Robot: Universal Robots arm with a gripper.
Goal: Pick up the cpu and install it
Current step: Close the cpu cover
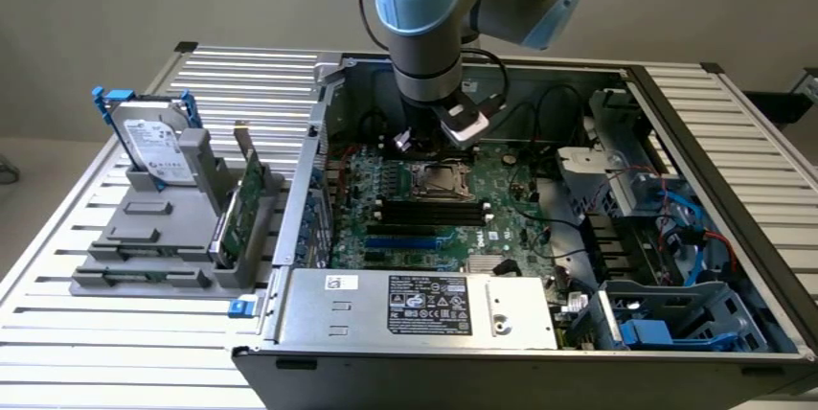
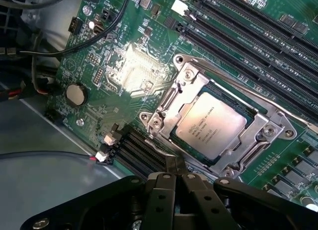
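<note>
The cpu (image 2: 212,123), a small silvery square with printed text, lies flat inside the motherboard's socket, under the metal socket frame (image 2: 171,96). My gripper (image 2: 175,166) is shut, with nothing between its black fingers. Its tip is at the socket frame's edge, just beside the cpu. In the exterior view the gripper (image 1: 420,145) hangs inside the open computer case, just behind the socket with the cpu (image 1: 443,178).
Black memory slots (image 2: 248,46) run beside the socket. A coin battery (image 2: 76,94) and black cables (image 2: 59,46) lie near it. Outside the case, on the exterior view's left, a hard drive (image 1: 151,147) stands in a grey holder. The power supply (image 1: 416,307) fills the left and middle of the case's front.
</note>
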